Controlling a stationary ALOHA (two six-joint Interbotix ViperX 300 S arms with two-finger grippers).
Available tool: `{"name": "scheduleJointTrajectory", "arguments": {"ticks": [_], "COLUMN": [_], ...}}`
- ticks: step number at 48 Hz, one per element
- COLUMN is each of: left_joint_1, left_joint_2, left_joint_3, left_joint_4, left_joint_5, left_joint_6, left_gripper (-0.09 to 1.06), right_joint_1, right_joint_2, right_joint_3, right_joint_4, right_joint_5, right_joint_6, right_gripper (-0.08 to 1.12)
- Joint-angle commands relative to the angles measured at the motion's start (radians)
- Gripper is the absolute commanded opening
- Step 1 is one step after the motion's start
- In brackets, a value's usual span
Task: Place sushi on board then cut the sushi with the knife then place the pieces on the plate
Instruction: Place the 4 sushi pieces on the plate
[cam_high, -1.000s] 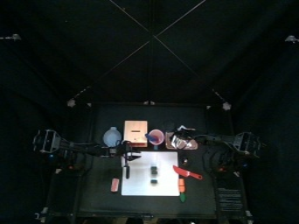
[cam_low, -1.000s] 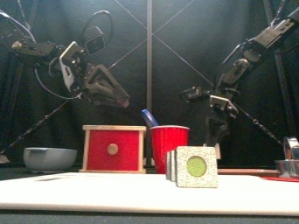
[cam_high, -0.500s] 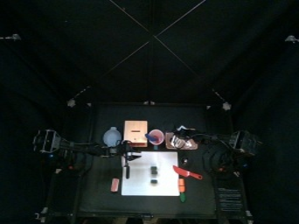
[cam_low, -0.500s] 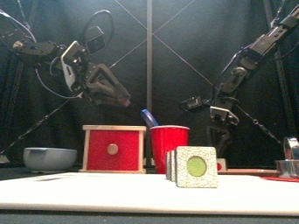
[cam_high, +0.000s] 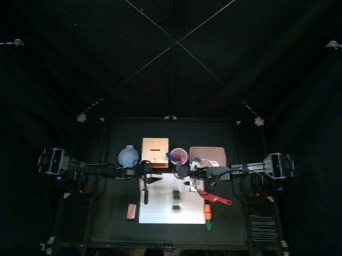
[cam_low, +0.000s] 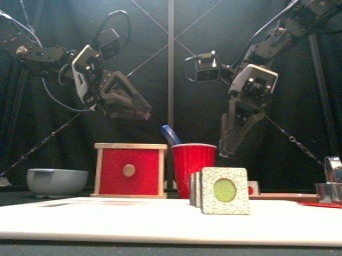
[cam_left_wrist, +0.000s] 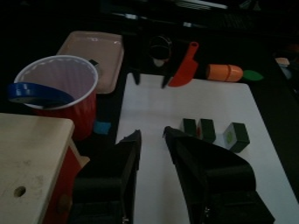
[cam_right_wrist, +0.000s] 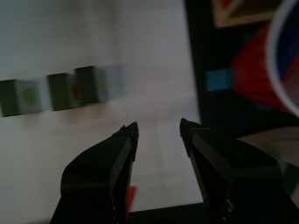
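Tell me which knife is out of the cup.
The red knife, lying at the white board's edge. The blue knife stands inside the red cup.

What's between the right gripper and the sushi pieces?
Only bare cutting board separates the right gripper from the sushi pieces, seen in the right wrist view.

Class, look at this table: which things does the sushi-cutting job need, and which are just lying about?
Needed for the job:
dark green toy sushi blocks
white cutting board
red toy knife
flat pink tray

Just lying about:
pale wooden box with a red drawer front
blue-grey bowl
red cup holding a blue toy knife
orange toy food
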Motion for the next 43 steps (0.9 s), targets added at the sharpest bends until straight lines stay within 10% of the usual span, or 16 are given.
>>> {"name": "scheduleJointTrajectory", "arguments": {"ticks": [1,43], "left_joint_1": [0.003,0.0], "left_joint_2": [-0.005,-0.003], "left_joint_3": [-0.023,-0.005], "left_joint_4": [-0.008,-0.031], "left_joint_5": [-0.006,0.002], "left_joint_6": [-0.002,0.002], "left_gripper": [0.7,0.7], "right_joint_1": [0.037,0.112], "right_joint_2": [-0.003,0.15], "right_joint_3": [-0.04,-0.132], "right_joint_4": [0.021,0.074], "right_joint_5": [-0.008,-0.057], "right_joint_6": [0.003,0.002], "right_gripper": [0.8,0.8]}}
